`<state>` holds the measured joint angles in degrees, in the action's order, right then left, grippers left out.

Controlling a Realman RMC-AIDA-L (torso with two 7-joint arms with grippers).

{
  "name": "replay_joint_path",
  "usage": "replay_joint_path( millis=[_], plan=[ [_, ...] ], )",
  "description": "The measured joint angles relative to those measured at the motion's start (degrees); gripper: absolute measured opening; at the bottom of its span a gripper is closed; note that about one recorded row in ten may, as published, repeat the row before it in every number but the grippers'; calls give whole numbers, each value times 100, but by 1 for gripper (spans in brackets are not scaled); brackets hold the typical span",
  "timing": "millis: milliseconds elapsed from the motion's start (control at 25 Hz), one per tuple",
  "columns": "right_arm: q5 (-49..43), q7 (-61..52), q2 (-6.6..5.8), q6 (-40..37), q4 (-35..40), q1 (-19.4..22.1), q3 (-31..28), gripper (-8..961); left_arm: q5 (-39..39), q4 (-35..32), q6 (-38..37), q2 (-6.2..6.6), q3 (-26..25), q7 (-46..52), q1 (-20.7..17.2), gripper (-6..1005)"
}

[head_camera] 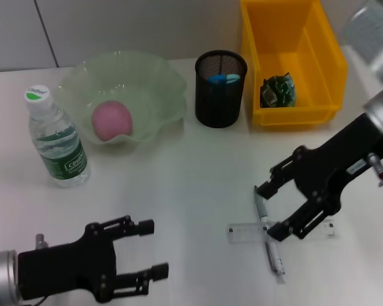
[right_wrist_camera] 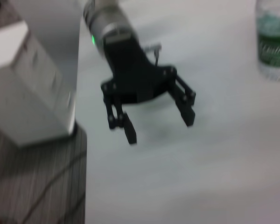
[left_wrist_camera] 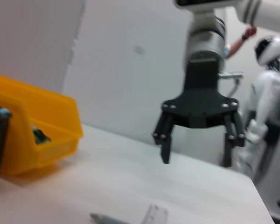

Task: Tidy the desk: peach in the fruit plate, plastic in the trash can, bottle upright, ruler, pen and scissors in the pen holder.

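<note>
While the peach (head_camera: 112, 120) already sits in the fruit plate (head_camera: 159, 80) and the bottle (head_camera: 56, 141) stands upright at the robot's left, seen from the head: right hand (head_camera: 272, 210) spread wide just beside the pen (head_camera: 269, 231), which lies across the ruler (head_camera: 242, 231) on the white worktop (head_camera: 179, 185), both fingertips to the right of the pen, not yet astride it; nothing grasped. Blue scissors (head_camera: 223, 78) handles showing inside the black pen holder (head_camera: 220, 89), crumpled plastic (head_camera: 278, 90) resting in the yellow trash can (head_camera: 292, 57) just beside it, so only pen and ruler apparently left to stow. Left hand (head_camera: 143, 250) parked low at the near edge, released and empty, well clear of the work. From the left wrist: right hand (left_wrist_camera: 196, 144) hanging fingers-down and apart above the worktop, pen tip (left_wrist_camera: 102, 218) and ruler end (left_wrist_camera: 154, 215) just visible below, trash can (left_wrist_camera: 42, 130) off to one side. From the right wrist: left hand (right_wrist_camera: 151, 121) hovering unclenched over bare worktop, bottle (right_wrist_camera: 273, 42) standing beyond it; pen and ruler not in that view.
</note>
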<state>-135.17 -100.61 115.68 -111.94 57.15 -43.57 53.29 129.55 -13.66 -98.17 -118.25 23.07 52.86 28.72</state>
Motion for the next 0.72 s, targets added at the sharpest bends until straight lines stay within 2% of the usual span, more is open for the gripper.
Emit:
replay_joint_path(
  millis=[40,80,160,240,440,720],
  plan=[
    [-166,-3,119,56,166,-22,195,811,0,-101,-38,0,137,31,-3,799],
    [-166,-3,119,56,166,-22,195,811,0,-101,-38,0,137,31,-3,799],
    [-338,-3,228,200,309,-24,420,811,0,-404,-74,-15,620,114,-7,799],
    [-454,-3,303,357,373,-25,686,811,0,-433,-68,-16,662,116,-6,799],
    [-522,-63,338,852,394,-28,1406,810,-34,-548,-33,-15,712,129,-10,799],
    [-538,-69,365,1258,386,-29,1985,810,-44,-553,-18,-14,699,131,-8,799]
  ],
)
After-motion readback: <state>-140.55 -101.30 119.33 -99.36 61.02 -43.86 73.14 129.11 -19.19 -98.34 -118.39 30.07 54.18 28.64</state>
